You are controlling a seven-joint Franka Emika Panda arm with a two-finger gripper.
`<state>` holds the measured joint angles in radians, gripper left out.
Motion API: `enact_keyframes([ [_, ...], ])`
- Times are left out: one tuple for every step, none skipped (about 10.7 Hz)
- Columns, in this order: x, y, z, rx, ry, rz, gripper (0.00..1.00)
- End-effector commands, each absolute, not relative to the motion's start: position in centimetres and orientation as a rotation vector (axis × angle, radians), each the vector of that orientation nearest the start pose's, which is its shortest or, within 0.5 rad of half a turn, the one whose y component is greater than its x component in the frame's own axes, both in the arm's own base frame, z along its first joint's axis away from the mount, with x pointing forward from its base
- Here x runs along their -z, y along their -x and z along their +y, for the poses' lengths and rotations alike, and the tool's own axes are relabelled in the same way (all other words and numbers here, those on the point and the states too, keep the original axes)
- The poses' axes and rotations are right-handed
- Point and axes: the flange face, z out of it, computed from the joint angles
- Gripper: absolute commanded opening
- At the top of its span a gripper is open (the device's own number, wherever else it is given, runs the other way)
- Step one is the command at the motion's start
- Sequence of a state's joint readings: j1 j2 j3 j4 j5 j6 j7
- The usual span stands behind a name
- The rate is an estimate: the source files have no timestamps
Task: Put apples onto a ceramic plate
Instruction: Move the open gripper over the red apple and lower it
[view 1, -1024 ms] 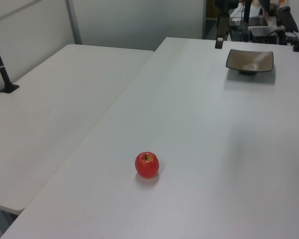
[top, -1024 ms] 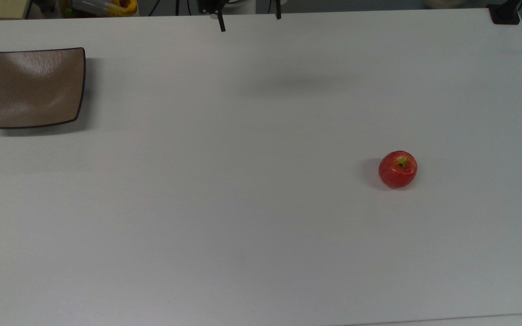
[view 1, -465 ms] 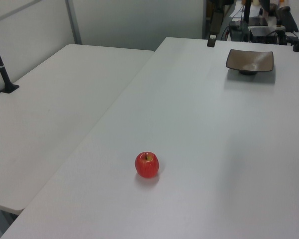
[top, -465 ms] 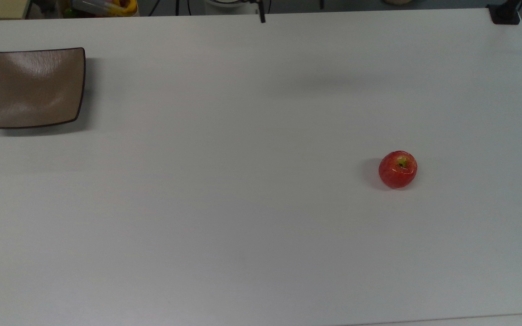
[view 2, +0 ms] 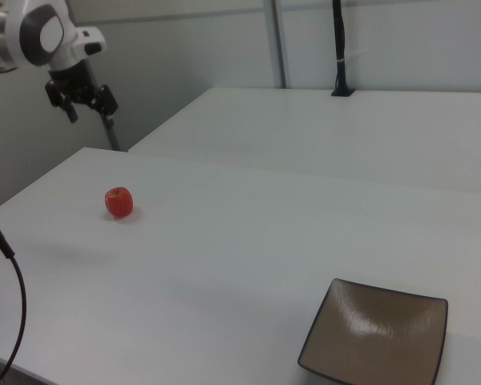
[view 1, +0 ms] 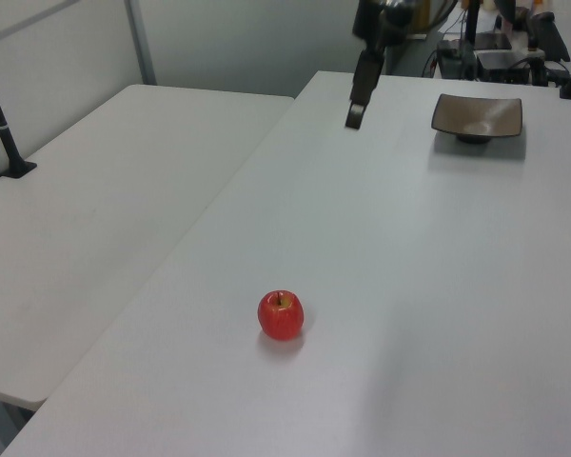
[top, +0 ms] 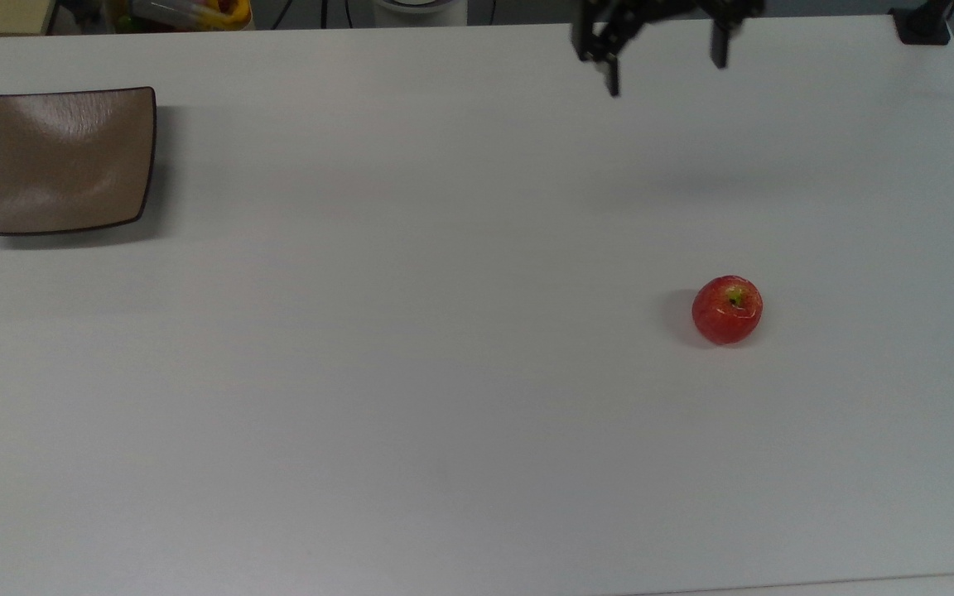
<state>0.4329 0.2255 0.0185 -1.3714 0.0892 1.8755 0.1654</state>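
White rounded arm (view 2: 32, 32) with grey joint cap, black tool (top: 663, 70), two slim black fingers (top: 612, 81)

Bare white tabletop (top: 444, 372) on every side of the small glossy red apple (top: 727, 310), nothing touching or beside it. Square tan-brown ceramic plate (top: 63, 159) well apart from the apple, nothing between. Open air above the apple.

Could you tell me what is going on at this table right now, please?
A robot arm's end effector hangs open above the far edge of the white table, holding nothing. The red apple sits alone on the table toward the top view's right. The square brown plate lies empty near the top view's left edge, well apart from the apple. The apple is not yet on the plate.
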Motion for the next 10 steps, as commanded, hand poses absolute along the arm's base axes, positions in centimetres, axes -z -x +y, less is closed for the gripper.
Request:
enact_keyframes([
  [-57.1,-60.5,34.8,0.468,2.897,-0.369,1.0],
  [-55.5,-60.7,36.5,0.508,2.897,-0.408,1.0],
  [-53.7,-61.2,37.6,0.527,2.893,-0.427,1.0],
  [-51.5,-62.0,38.2,0.536,2.893,-0.431,1.0],
  [-49.3,-62.5,39.1,0.552,2.892,-0.449,1.0],
  [-47.0,-62.7,40.4,0.561,2.886,-0.472,1.0],
  [-44.9,-63.2,40.8,0.568,2.884,-0.476,1.0],
  [-43.1,-63.5,41.2,0.567,2.895,-0.494,1.0],
  [-41.4,-63.4,41.9,0.564,2.907,-0.524,1.0],
  [-40.2,-63.2,42.6,0.578,2.911,-0.561,1.0],
])
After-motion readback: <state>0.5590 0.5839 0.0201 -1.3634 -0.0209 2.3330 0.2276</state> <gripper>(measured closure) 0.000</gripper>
